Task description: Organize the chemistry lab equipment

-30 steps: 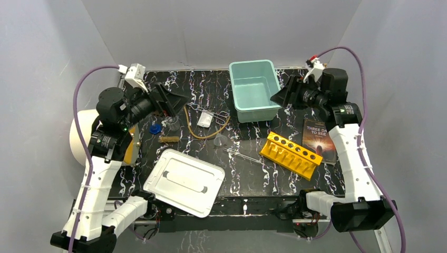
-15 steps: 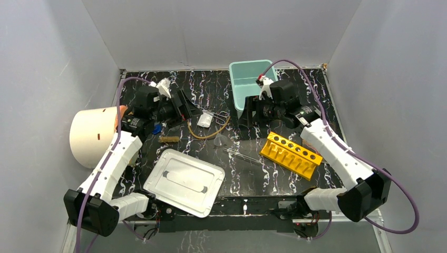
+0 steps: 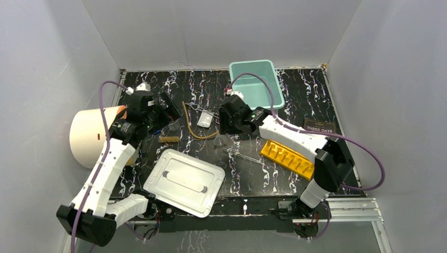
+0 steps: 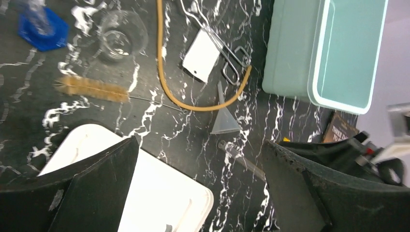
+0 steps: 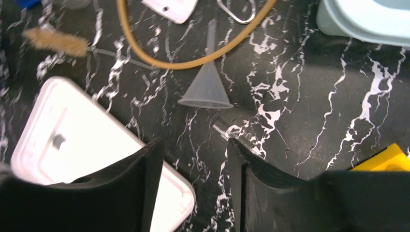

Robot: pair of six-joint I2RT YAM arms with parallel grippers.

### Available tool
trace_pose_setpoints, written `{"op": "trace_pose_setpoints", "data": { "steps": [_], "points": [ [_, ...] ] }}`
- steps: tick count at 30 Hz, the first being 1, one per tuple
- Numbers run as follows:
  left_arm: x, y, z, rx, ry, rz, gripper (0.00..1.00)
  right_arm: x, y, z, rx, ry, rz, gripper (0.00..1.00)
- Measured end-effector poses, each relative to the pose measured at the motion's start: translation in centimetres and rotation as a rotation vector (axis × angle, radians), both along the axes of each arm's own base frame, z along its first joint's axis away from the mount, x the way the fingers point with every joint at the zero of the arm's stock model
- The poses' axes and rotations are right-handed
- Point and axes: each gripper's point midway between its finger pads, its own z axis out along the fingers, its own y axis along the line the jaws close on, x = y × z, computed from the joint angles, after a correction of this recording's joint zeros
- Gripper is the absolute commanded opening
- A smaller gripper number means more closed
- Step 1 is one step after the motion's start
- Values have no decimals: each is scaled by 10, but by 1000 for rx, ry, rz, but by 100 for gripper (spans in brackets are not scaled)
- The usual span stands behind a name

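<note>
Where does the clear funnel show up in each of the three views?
Top external: clear funnel at centre, just below the tan rubber tube.
Left wrist: centre, under the tube's loop.
Right wrist: upper centre, under that loop.
Shared landmark: the tan rubber tube.

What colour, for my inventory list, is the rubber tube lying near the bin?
Tan, a yellowish brown. The tube shows best in the left wrist view.

Both arms are bending inward.
The left gripper (image 4: 198, 145) is hanging wide open; the right gripper (image 5: 193, 145) is hanging open too.
</note>
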Motion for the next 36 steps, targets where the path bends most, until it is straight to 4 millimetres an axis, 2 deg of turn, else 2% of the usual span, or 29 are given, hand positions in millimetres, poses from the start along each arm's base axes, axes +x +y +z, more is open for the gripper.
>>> {"op": "trace_pose_setpoints", "data": {
  "steps": [5, 8, 11, 15, 18, 21, 24, 26, 31, 36],
  "points": [
    [-14, 21, 24, 34, -79, 71, 98, 14, 6, -23, -72, -14, -188, 58],
    [-19, 27, 25, 49, -73, 87, 98, 26, 12, -31, -99, -43, -257, 58],
    [-24, 34, 22, 81, -48, 111, 98, 39, 26, -37, -124, -70, -250, 58],
    [-30, 51, 37, 134, -60, 171, 98, 57, 63, -44, -147, -109, -82, 59],
    [-33, 66, 68, 155, -130, 234, 98, 65, 98, -53, -185, -126, 145, 58],
    [-41, 79, 101, 153, -222, 288, 98, 72, 126, -61, -205, -122, 300, 56],
    [-48, 87, 117, 150, -273, 317, 98, 73, 143, -68, -208, -109, 388, 54],
    [-52, 90, 121, 152, -284, 326, 98, 73, 150, -73, -213, -97, 416, 50],
    [-50, 90, 113, 175, -251, 318, 98, 74, 162, -87, -208, -58, 445, 49],
    [-48, 89, 105, 191, -229, 311, 98, 68, 162, -103, -225, -4, 463, 51]
  ]
}}
